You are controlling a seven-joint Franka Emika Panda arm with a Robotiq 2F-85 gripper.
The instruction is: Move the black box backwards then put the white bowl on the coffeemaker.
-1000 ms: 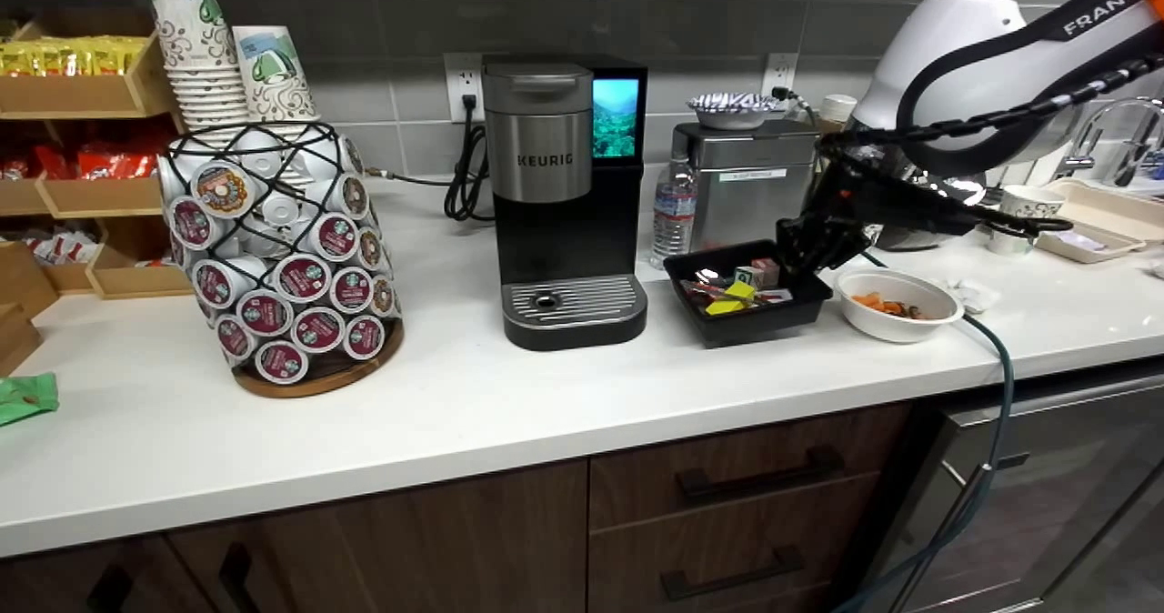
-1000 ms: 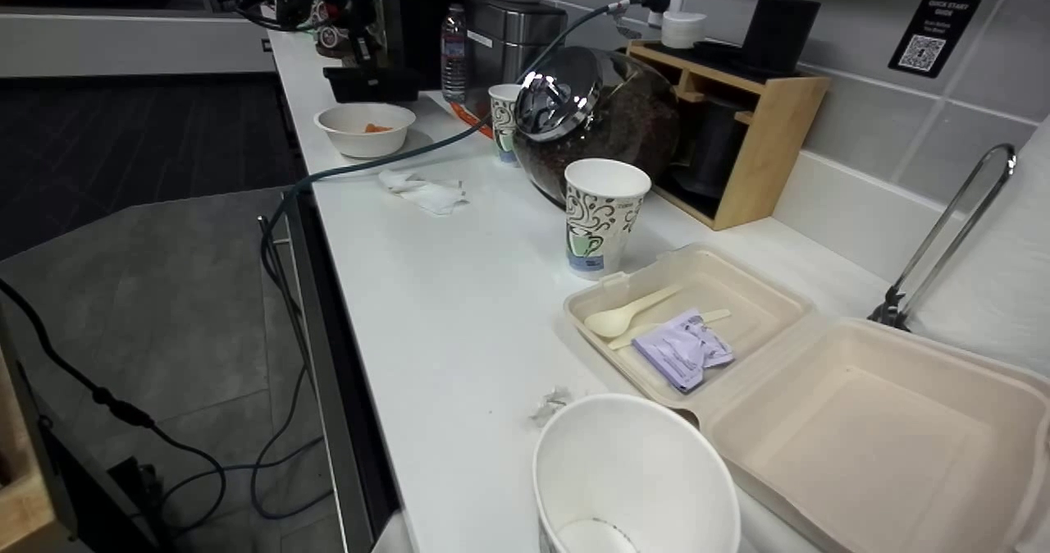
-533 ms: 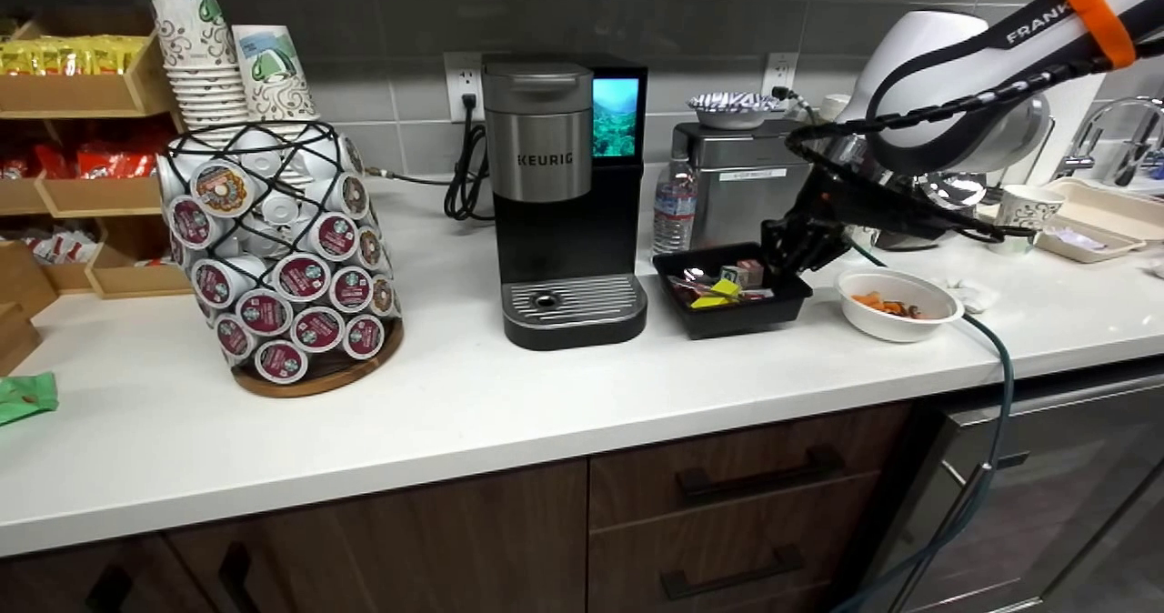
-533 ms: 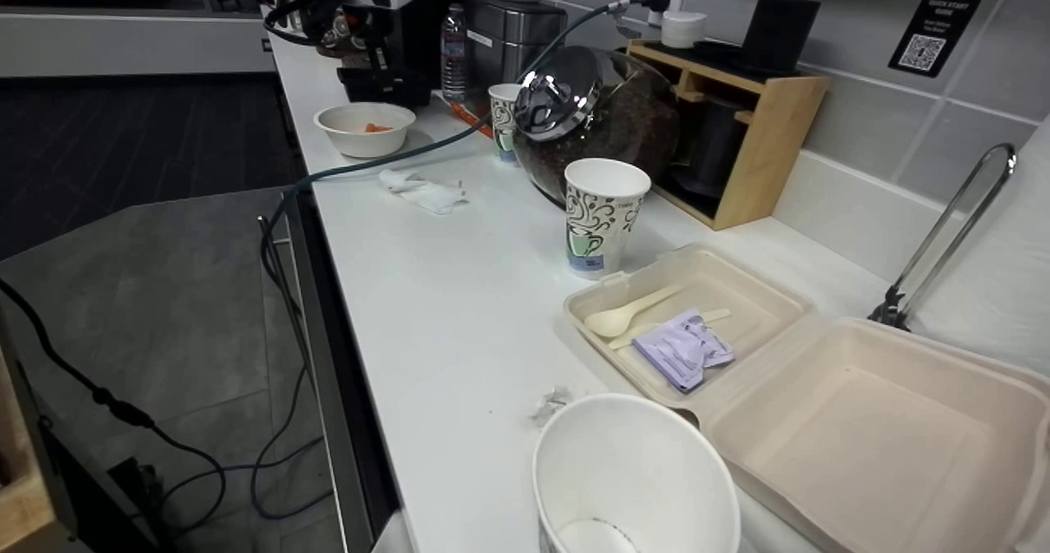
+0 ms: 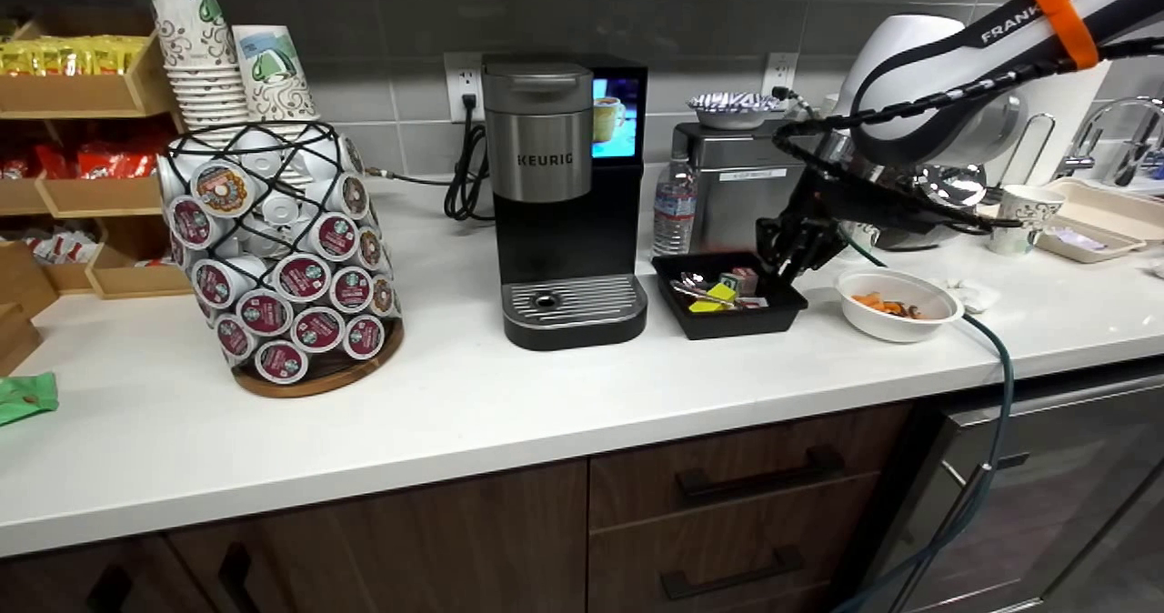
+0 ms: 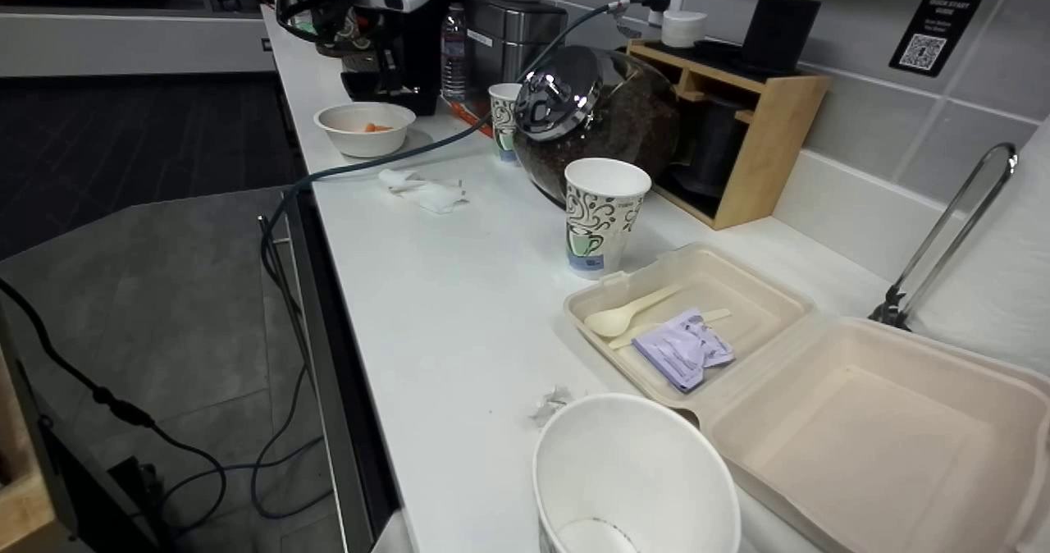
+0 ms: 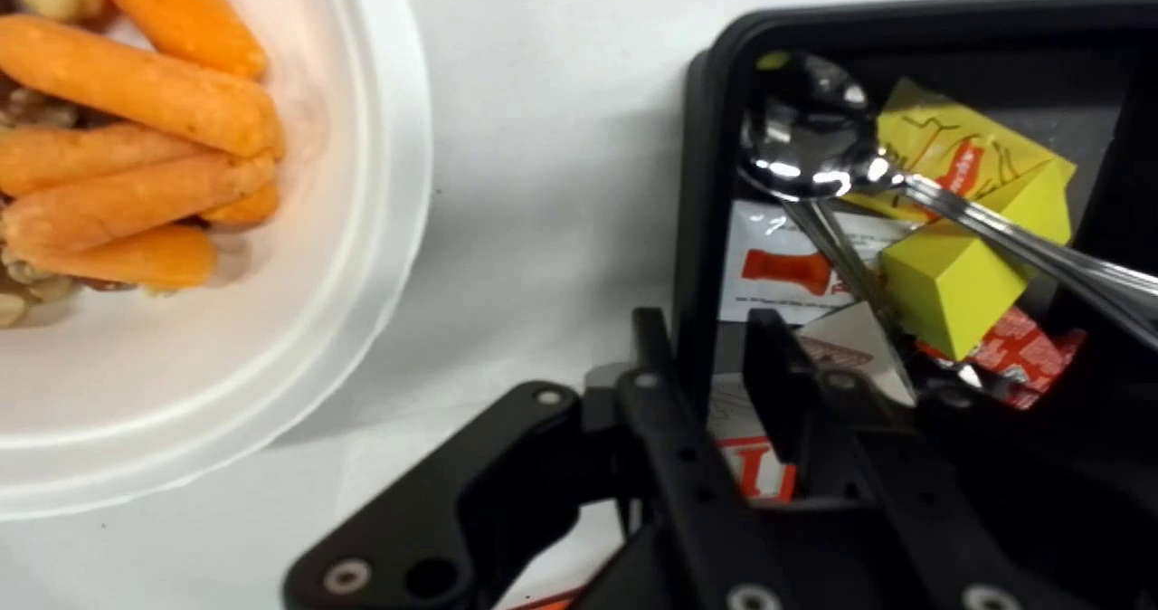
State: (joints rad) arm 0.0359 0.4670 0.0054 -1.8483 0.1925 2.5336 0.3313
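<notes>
The black box (image 5: 746, 324), a shallow tray with colourful packets and spoons, lies flat on the counter between the coffeemaker and the white bowl. My gripper (image 5: 784, 272) is at its bowl-side edge. In the wrist view my fingers (image 7: 708, 320) straddle the tray's wall (image 7: 701, 230), one inside and one outside, with gaps on both sides. The white bowl (image 5: 896, 325) holds carrots and nuts and stands beside the tray; it also shows in an exterior view (image 6: 353, 147) and the wrist view (image 7: 380, 203). The coffeemaker (image 5: 546, 158) stands upright left of the tray, its drip base (image 5: 577, 331) bare.
A water bottle (image 5: 674, 208) and a boxy silver machine (image 5: 750, 199) stand behind the tray. A coffee-pod rack (image 5: 282, 258) stands left of the coffeemaker. A green-blue cable (image 6: 369, 165) runs past the bowl. A crumpled napkin (image 6: 426, 192) and paper cup (image 6: 603, 225) lie beyond.
The black box was tilted at the gripper; it has moved towards the coffeemaker and the wall and now lies flat. The gripper and arm moved the same way. The bowl stayed still.
</notes>
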